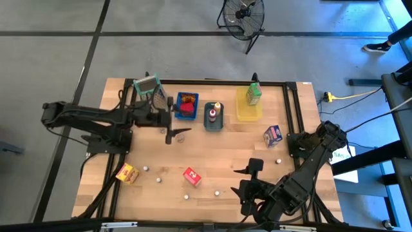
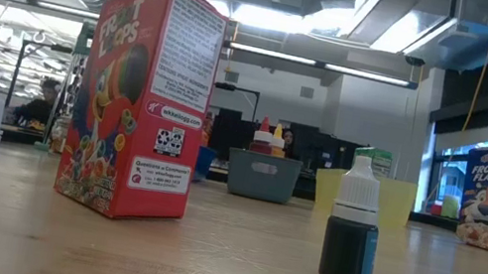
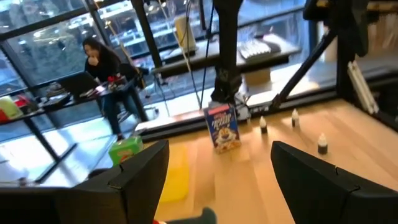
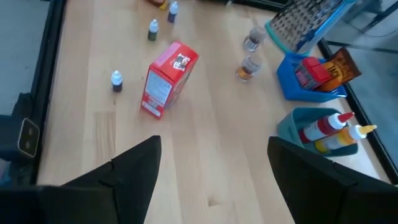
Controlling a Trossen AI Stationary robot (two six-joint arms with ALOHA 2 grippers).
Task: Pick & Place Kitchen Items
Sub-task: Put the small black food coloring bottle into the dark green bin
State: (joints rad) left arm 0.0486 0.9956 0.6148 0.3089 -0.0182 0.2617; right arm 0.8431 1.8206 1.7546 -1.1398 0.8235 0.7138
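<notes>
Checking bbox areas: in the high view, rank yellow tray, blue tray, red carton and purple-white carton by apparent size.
1. yellow tray
2. blue tray
3. red carton and purple-white carton: look alike, not ranked.

Red carton [image 4: 166,79], blue tray [image 4: 308,78], yellow tray [image 1: 248,111], perforated grey-green box grater [image 1: 147,86]

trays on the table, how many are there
3, in a row across the high view: the blue tray on the left, the grey tray in the middle, the yellow tray on the right under a green carton. None looks hidden.
</notes>
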